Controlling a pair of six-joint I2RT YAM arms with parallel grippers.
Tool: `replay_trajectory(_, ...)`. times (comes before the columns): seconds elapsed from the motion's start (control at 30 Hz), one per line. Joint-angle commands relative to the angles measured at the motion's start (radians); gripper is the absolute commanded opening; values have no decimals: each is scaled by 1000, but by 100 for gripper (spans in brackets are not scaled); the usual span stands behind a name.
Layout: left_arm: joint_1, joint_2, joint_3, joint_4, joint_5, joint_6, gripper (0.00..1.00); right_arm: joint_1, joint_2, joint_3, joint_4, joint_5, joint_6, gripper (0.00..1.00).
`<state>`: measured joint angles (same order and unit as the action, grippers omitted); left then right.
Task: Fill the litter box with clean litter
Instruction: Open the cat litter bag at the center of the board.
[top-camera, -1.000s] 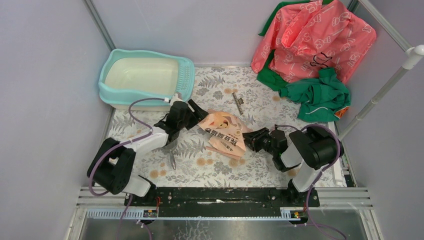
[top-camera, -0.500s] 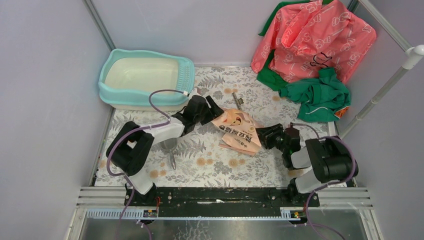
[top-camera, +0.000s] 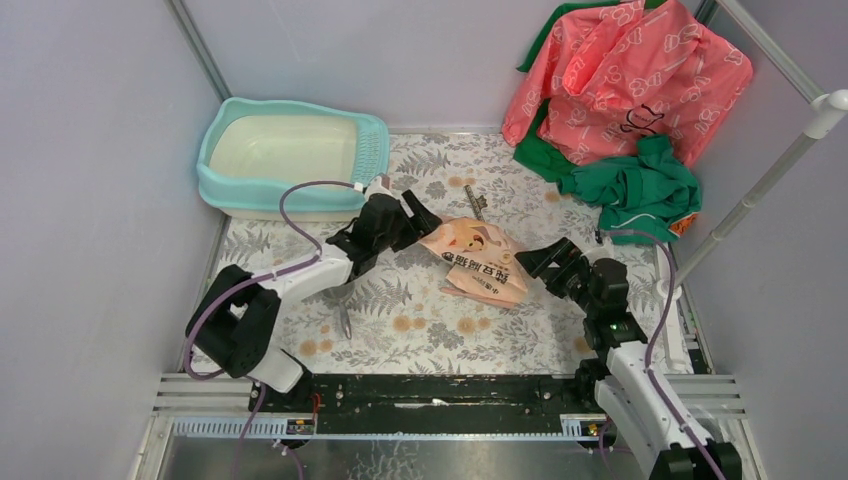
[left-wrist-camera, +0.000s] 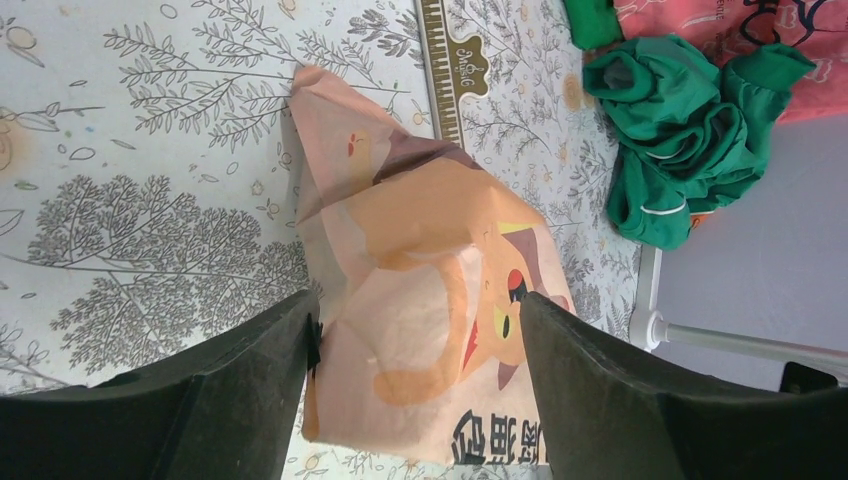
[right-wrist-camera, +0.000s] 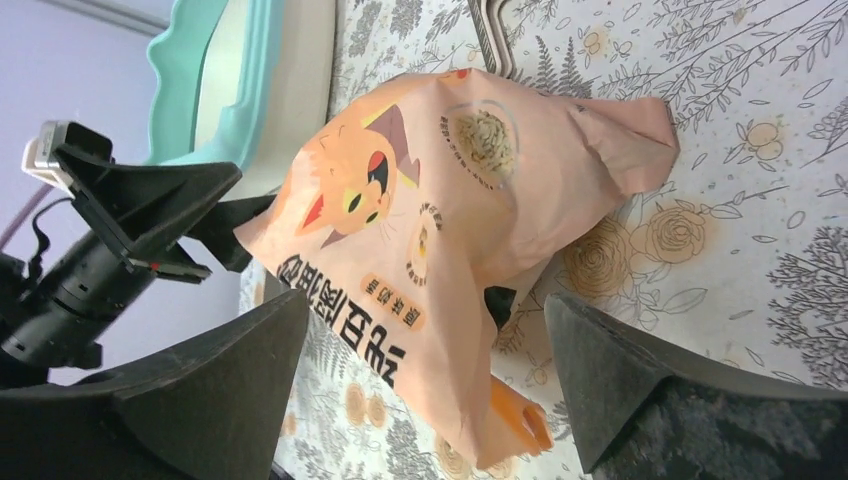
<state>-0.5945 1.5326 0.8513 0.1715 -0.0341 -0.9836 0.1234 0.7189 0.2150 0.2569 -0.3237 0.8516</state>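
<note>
The turquoise litter box (top-camera: 290, 150) with its cream inner pan stands at the back left; its rim (right-wrist-camera: 250, 90) also shows in the right wrist view. A pink-orange printed bag (top-camera: 480, 258) of clean litter lies crumpled on the patterned table between both arms. My left gripper (top-camera: 415, 215) is open, its jaws wide on either side of the bag's (left-wrist-camera: 430, 270) near end. My right gripper (top-camera: 540, 262) is open at the bag's (right-wrist-camera: 440, 200) right end, and neither jaw touches it.
A grey scoop lies by the left arm. A brown ruler-like strip (top-camera: 477, 207) lies behind the bag. An orange piece (right-wrist-camera: 520, 415) pokes out under the bag. Pink cloth (top-camera: 625, 70) and green cloth (top-camera: 640, 190) are heaped at the back right beside a white pole (top-camera: 760, 190).
The right gripper opened wide, let go of the bag and drew back to the right. The bag slid right. The left gripper followed it and opened a little wider.
</note>
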Motion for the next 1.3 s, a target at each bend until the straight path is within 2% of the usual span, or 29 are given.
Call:
replay_trajectory(0.0,-5,-58,-32,-11,-16,7,82,-2,-87,-17,-191,-1,-135,94)
replay_trajectory(0.23,-1,-189,-71,-102,-85,20,91,4,-29,-37,-131,-33,-182,90)
replay_trajectory(0.33,5,-224,-69,-137,-98,30,98,27,19,-48,-65,-47,-194,89)
replay_trajectory(0.47,17,-244,-70,-162,-96,30,99,121,52,-47,3,-18,-189,88)
replay_trajectory(0.63,25,-261,-84,-170,-92,33,99,296,86,-21,40,106,-175,88)
replay_trajectory(0.9,36,-295,-119,-170,-79,34,99,401,162,-70,153,167,-128,84)
replay_trajectory(1.0,38,-298,-123,-170,-73,36,99,404,155,-70,158,185,-120,71)
replay_trajectory(1.13,38,-310,-126,-181,-70,48,99,404,77,-35,99,181,-99,29)
replay_trajectory(1.2,38,-323,-132,-200,-78,56,99,404,18,-2,35,172,-87,20)
replay_trajectory(1.27,39,-342,-137,-213,-85,61,99,404,-39,42,-30,156,-73,17)
